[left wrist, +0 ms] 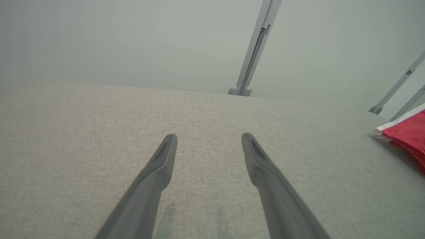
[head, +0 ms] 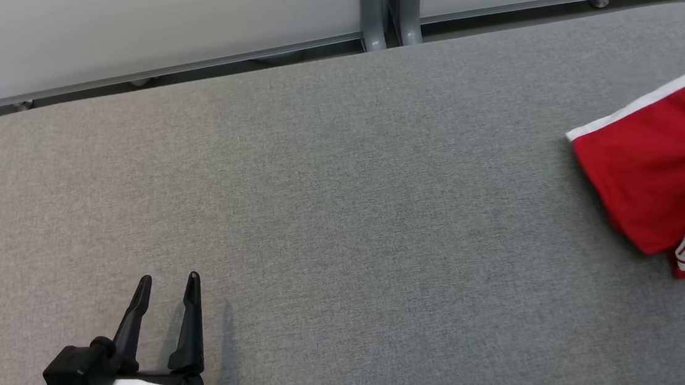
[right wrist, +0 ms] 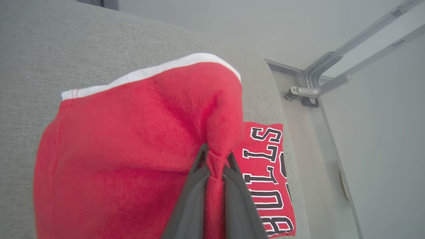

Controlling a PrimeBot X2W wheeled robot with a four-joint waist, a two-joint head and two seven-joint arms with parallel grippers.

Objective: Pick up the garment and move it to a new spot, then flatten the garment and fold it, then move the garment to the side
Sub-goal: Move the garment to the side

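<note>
— Where was the garment point(head: 651, 172)?
— At the table's point(head: 342, 186) right edge, a bunched fold pinched tight in the right gripper point(right wrist: 215, 156). The left gripper point(head: 169, 277) hovered spread and empty near the front-left corner.
— Best handling?
— Lay the pinched fold over, then let it go at the table's right side.
— Any writing?
— White, black-outlined letters, apparently "BULLS", partly hidden.

Grey table point(head: 342, 186) offers open passage across its middle — only the red garment point(head: 651, 178) (right edge) obstructs.
</note>
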